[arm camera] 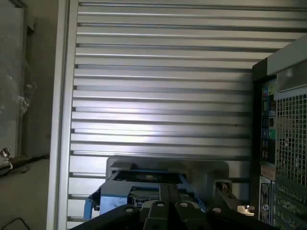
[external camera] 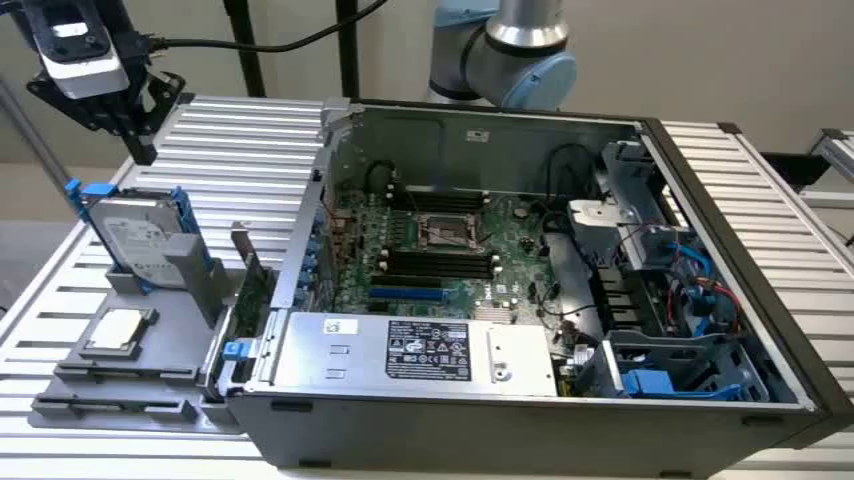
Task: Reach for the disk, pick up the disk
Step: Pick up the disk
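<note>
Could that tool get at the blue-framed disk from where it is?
Probably yes: the tool hangs above the disk, which stands propped in its grey holder, with open air between them. Its jaws are shut, though.

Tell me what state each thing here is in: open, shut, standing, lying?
Disk: standing on edge in a grey stand, not held.
Gripper: shut, empty, above the disk.
Computer case: on its side, cover off, open.
Chip: lying flat beside the stand.
</note>
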